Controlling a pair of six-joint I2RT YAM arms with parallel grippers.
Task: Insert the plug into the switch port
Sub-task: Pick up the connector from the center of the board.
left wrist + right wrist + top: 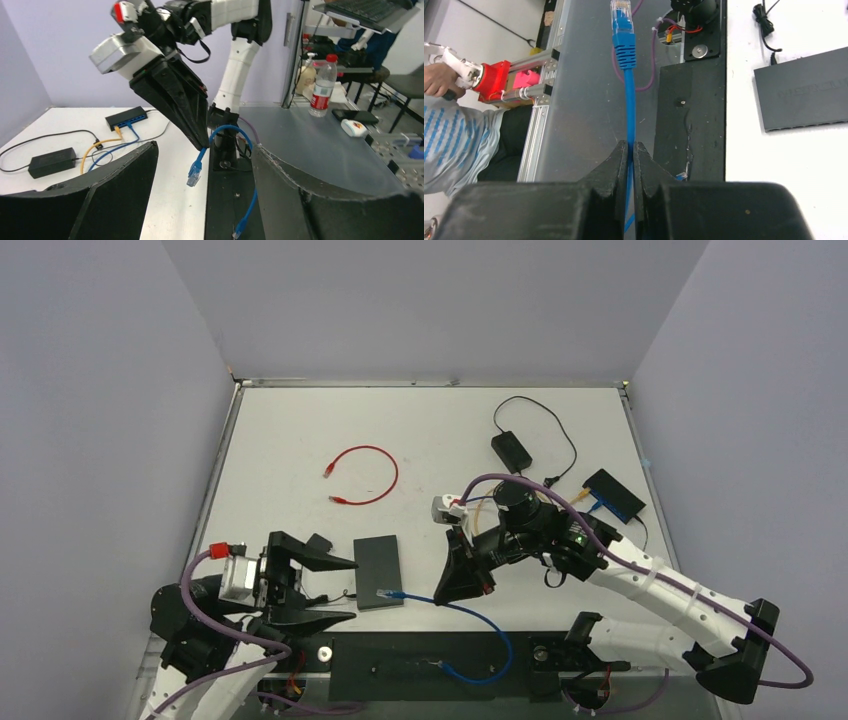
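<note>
My right gripper [443, 597] is shut on a blue cable [629, 110] a short way behind its clear-tipped plug [385, 593]. The plug [621, 17] sticks out straight ahead of the fingers and hangs above the table by the near right corner of the dark grey switch [378, 572]. That switch [806, 95] lies flat, with a black lead at its side. My left gripper [350, 590] stands open just left of the switch, nothing between its fingers. From the left wrist the plug [194, 175] dangles ahead, under the right gripper's tip [202, 142].
The cable's other end [450, 670] loops onto the black base plate [420, 665]. A red cable [365, 475] lies mid-table. A power adapter [511, 450] and a second switch [613, 494] with yellow and blue leads sit at the back right.
</note>
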